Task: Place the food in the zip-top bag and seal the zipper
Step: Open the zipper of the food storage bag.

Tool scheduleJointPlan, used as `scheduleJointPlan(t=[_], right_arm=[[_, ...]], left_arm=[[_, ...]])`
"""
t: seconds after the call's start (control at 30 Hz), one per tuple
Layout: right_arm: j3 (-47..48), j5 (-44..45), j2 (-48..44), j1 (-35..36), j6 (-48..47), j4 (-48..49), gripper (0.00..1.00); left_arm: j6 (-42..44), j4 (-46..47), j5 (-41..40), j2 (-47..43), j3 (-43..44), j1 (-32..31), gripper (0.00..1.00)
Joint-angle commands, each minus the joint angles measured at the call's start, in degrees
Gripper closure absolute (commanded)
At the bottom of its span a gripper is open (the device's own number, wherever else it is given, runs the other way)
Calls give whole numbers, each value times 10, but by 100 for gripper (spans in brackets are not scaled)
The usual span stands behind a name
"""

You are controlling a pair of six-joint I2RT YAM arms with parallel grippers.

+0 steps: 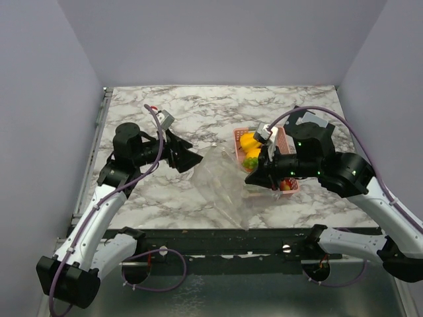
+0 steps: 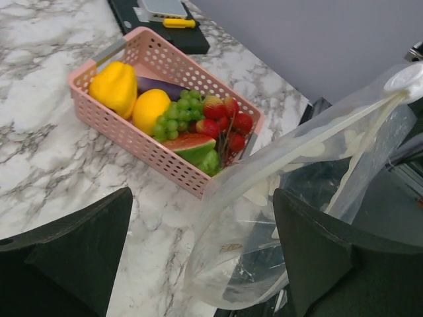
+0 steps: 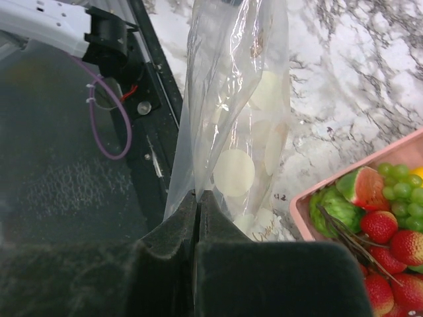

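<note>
While right jaws pinch zip-top bag (image 3: 234,99) over marbled table (image 1: 165,191), left jaws gape; grey walls (image 1: 218,39) around.

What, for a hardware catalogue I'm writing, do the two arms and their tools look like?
Both the left arm and right arm have white lower links, black joints and a purple cable. Small green lights dot the right arm. The left tool and right tool have black wedge-shaped fingers.
</note>
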Motion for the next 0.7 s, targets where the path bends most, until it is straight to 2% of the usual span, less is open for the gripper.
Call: scheduleJointPlan(t=[0.0,0.1,0.27,0.67], right_arm=[[23,-76,-12,-2,-13,-12,99],[31,-89,-15,-2,-30,-14,99],[52,-91,-17,-2,-32,-33,99],[71,-90,-29,-2,-34,-78,99]], left_arm=[[-7,28,81,-12,-12,-17,14],[-7,28,103,-17,-12,-22,21],[-18,27,141,-28,-22,-24,27],[-33,28,181,-37,-13,-24,33]])
